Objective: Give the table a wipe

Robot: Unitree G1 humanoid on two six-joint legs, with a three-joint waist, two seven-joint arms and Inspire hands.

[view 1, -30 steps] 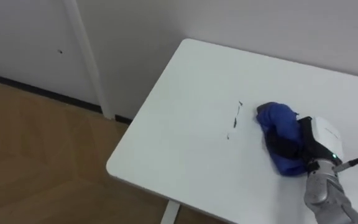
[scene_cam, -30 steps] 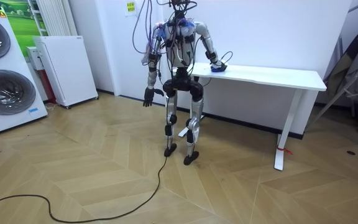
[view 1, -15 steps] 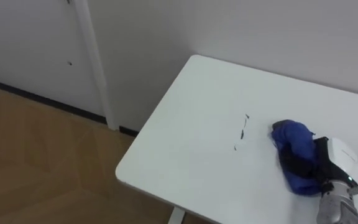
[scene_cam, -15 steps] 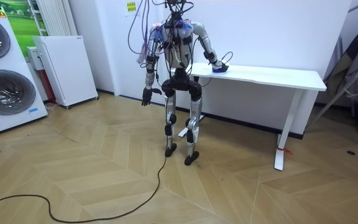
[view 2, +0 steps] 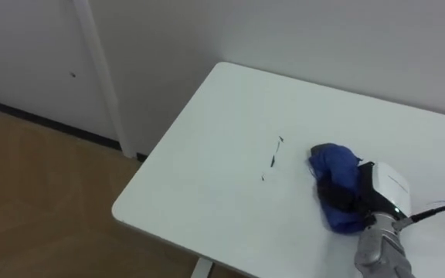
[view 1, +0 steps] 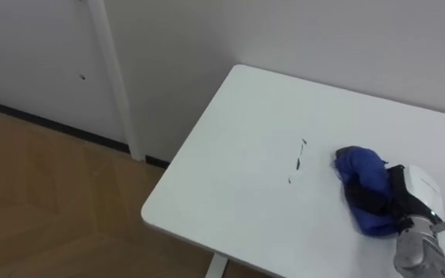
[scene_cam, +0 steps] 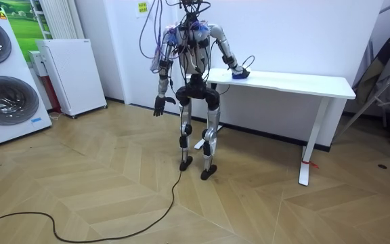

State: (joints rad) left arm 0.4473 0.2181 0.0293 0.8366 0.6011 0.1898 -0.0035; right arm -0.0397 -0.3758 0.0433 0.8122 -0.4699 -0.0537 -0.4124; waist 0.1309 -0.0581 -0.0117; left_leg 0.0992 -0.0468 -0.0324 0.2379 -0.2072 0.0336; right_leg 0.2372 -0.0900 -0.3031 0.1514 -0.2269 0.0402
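A smooth white rectangular table top with rounded corners (view 1: 238,131) stands against a plain white wall (view 1: 323,38), over a wooden herringbone parquet floor (view 1: 45,201). A dark skirting strip (view 1: 52,125) runs along the wall's foot. In the room view the robot stands at the table's end on the room view's left. A low white cabinet (scene_cam: 73,74) and two stacked white washing machines with round doors (scene_cam: 2,102) are further left.

A thin dark broken mark (view 1: 297,161) lies on the top. Near it on the table sits the crumpled soft blue cloth (view 1: 359,171). The right hand (view 1: 414,191) rests upon it, dark fingers curled over its bunched folds. The left hand (scene_cam: 158,105) hangs by the hip, too small to tell its state.

Against a second ago the whole view has shifted, and the gap between cloth and mark looks slightly wider.
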